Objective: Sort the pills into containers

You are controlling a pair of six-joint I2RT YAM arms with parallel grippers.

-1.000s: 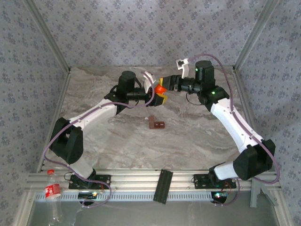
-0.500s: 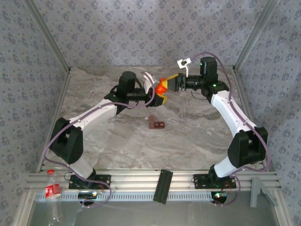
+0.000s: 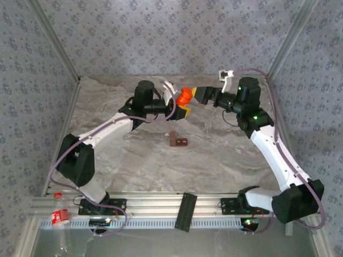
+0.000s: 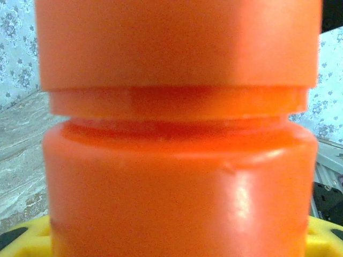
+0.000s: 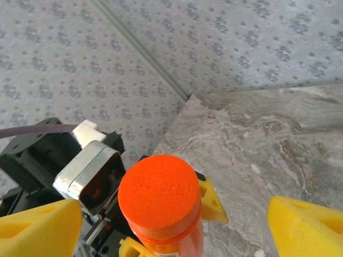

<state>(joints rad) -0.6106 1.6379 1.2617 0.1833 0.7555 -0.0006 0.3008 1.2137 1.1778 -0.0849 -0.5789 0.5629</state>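
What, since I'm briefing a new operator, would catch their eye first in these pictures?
The bright orange cylindrical plastic bottle, capped, is gripped by the left end effector above the far middle of the grey marbled table. The right end effector faces its cap with yellow fingers spread wide. A small dark reddish-brown compartment strip lies on the table, nearer the arms' bases.

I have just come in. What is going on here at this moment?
The left gripper holds an orange bottle above the marble table. The right gripper faces its cap, jaws open on either side, not touching it. The brown strip of containers lies on the table, away from both grippers.
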